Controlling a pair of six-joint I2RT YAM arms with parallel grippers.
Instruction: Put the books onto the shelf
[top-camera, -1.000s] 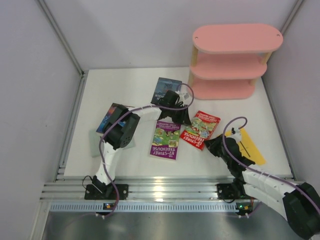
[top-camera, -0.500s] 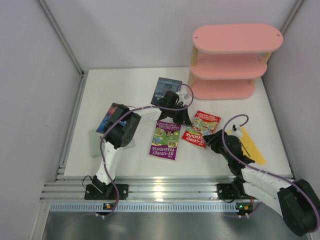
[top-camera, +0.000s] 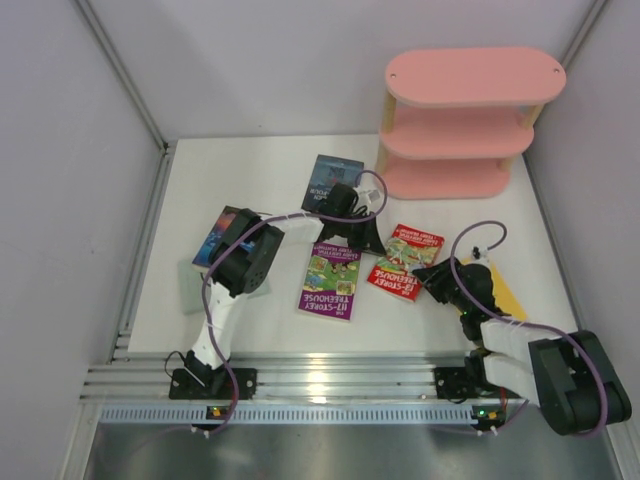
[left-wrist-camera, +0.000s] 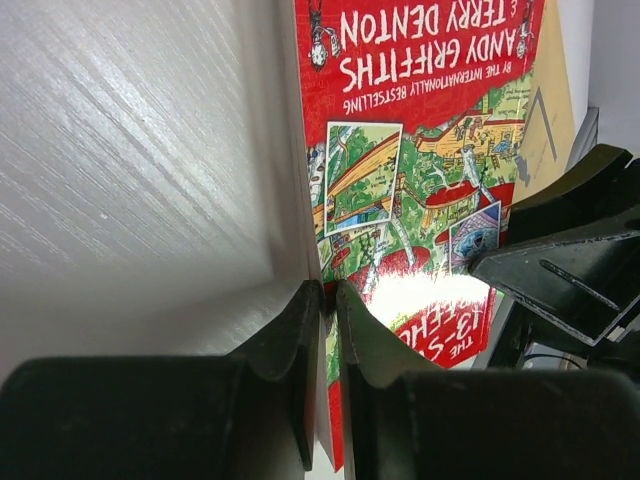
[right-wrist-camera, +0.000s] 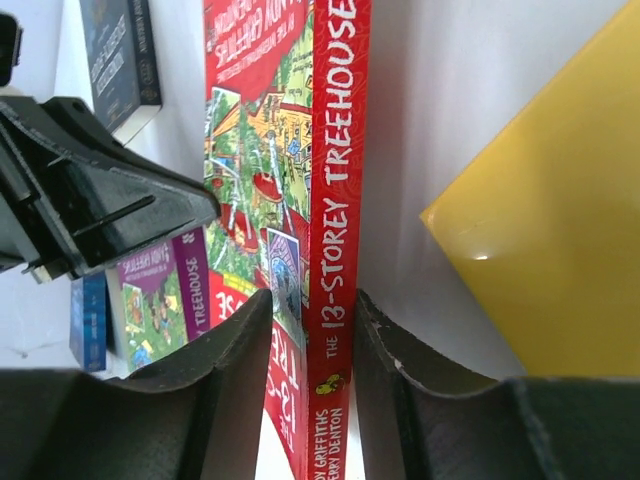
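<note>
Around: the purple-green cartoon paperback (top-camera: 333, 280) lies flat just left of the red comic paperback (top-camera: 405, 255). The dark navy paperback (top-camera: 328, 178) lies beyond my left gripper (left-wrist-camera: 330, 300). The plain yellow paperback (right-wrist-camera: 540, 230) lies just right of my right gripper (right-wrist-camera: 313, 310).
In the way: my two grippers face each other across the red comic paperback, one at each long side.
Hidden: my right arm covers most of the plain yellow paperback from above. My left arm crosses the blue-orange paperback (top-camera: 222, 232), with the pale grey-green paperback (top-camera: 188, 285) beside it. I cannot tell whether the red comic paperback is lifted off the white table (top-camera: 250, 170).
Left jaws: pressed almost together, pinching the thin open edge of the red comic paperback.
Right jaws: narrow, set on both sides of its spine, with one finger by the front cover and the other by the back.
Shelf: the pink three-tier shelf with oval boards (top-camera: 470, 75) stands at the far right, well apart from both grippers.
</note>
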